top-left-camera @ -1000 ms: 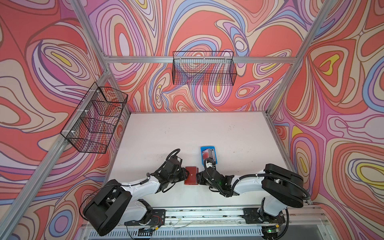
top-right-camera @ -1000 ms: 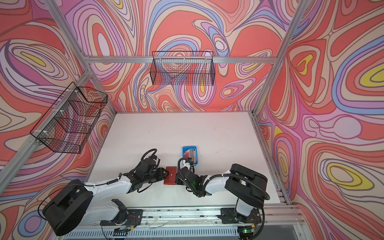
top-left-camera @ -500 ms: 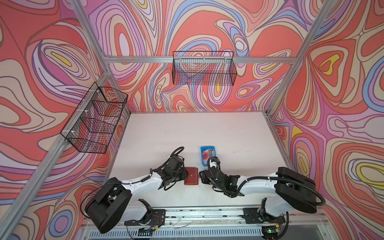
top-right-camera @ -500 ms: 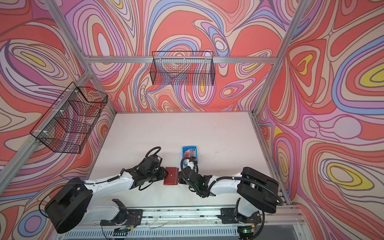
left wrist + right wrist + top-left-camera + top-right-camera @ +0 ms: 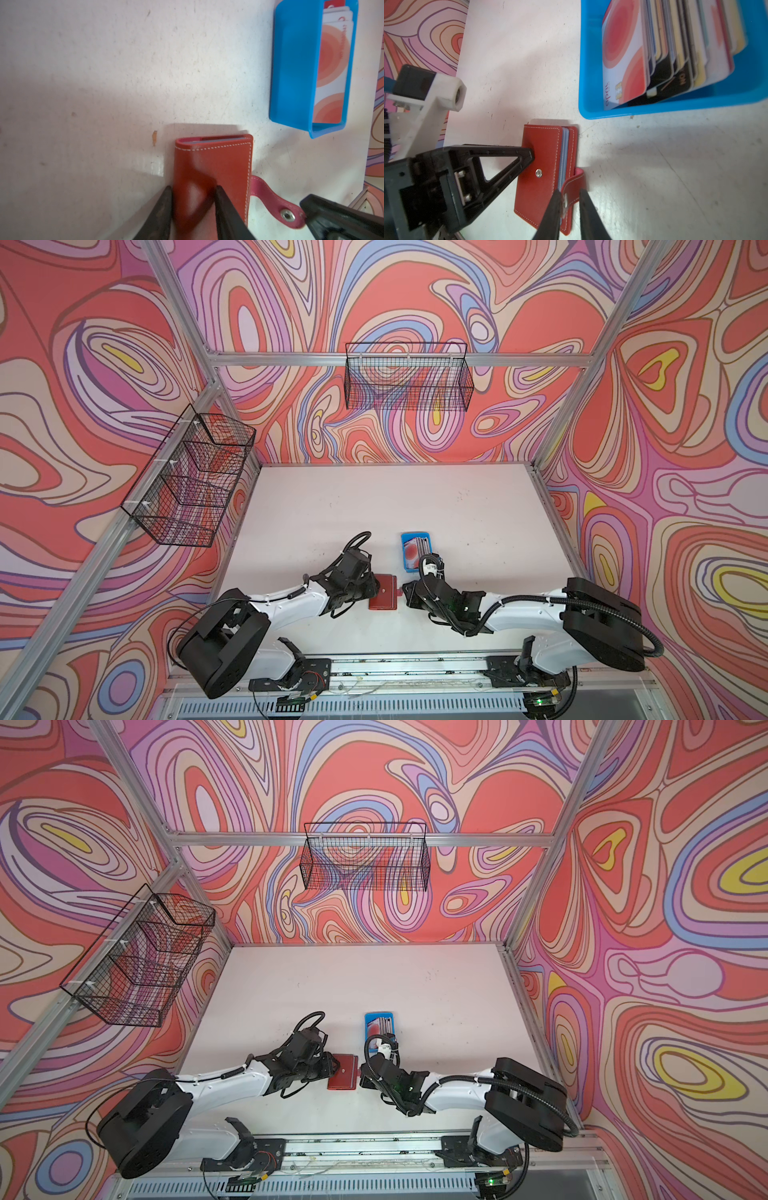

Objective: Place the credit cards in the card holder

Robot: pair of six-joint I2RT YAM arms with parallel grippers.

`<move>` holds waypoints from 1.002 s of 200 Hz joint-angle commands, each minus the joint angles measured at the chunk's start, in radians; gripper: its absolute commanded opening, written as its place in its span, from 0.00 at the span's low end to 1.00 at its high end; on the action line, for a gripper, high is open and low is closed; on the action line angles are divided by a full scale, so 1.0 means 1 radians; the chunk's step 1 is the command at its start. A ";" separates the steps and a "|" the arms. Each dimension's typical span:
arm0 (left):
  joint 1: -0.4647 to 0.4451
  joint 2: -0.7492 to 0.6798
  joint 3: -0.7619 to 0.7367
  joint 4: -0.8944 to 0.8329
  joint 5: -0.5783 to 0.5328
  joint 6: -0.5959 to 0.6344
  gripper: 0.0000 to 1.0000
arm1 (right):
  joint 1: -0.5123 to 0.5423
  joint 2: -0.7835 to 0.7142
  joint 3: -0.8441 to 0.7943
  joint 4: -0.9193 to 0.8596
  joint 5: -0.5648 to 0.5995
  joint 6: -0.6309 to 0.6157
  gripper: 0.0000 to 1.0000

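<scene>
Red leather-like holder (image 5: 542, 158), closed, flat on a white table (image 5: 104, 83). At the holder's spine edge, left gripper (image 5: 193, 187), fingers clamped across the fold, pinning it down. At the holder's open edge, right gripper (image 5: 570, 191), fingers narrowly apart astride the unsnapped strap (image 5: 268, 193); cannot tell whether pinching it or only straddling it. Near the holder, past its strap-side corner, blue tray (image 5: 654, 112) with the cards (image 5: 623, 52) standing fanned inside, front one white with red circles. No card seen outside the tray; blue-grey sleeve edges (image 5: 564, 155) showing between the holder's covers.

Looks like the opening step: holder steadied, strap undone, cover not yet lifted. Calls next for a firm hold on the strap or cover edge, then swinging the cover away from the spine while pinning the spine, without dragging the holder toward the tray.
</scene>
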State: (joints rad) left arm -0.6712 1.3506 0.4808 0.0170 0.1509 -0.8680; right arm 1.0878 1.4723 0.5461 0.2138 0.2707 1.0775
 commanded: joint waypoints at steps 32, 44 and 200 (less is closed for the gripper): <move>-0.007 0.023 -0.028 -0.098 -0.010 -0.010 0.36 | 0.003 0.043 0.040 -0.011 -0.007 -0.015 0.18; -0.007 0.020 -0.027 -0.099 -0.011 -0.009 0.36 | 0.003 0.047 0.044 -0.010 -0.011 -0.016 0.18; -0.007 0.012 -0.033 -0.101 -0.017 -0.017 0.35 | 0.004 0.045 0.063 -0.045 -0.002 -0.030 0.12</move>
State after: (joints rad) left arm -0.6735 1.3499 0.4801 0.0158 0.1490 -0.8692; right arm 1.0882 1.5078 0.5983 0.1860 0.2539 1.0405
